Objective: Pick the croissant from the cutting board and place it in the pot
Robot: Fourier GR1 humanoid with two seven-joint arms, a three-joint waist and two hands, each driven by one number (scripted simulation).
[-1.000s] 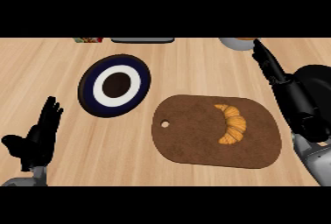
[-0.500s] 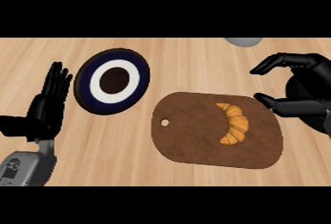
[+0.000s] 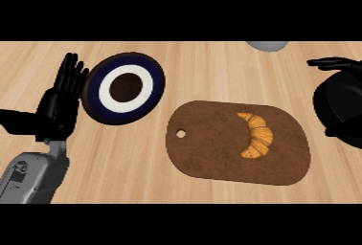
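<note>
The golden croissant (image 3: 256, 135) lies on the right half of the brown cutting board (image 3: 212, 153), which has a small hole near its left end. The plate (image 3: 106, 111), dark blue with a white ring and a brown inside, stands to the upper left of the board. My right hand (image 3: 341, 103) hovers at the view's right edge, to the right of and apart from the croissant, its fingers relaxed and holding nothing; part of it is cut off. My left hand (image 3: 58, 103) rests open with fingers up, just left of the plate.
A grey rounded object (image 3: 267, 45) pokes in at the top edge, right of centre. Bare wooden counter (image 3: 212, 72) surrounds the board and the plate.
My right hand has drifted slightly right toward the view's edge, and shows less. My left hand has risen a little beside the plate. The croissant, board and plate have not moved.
</note>
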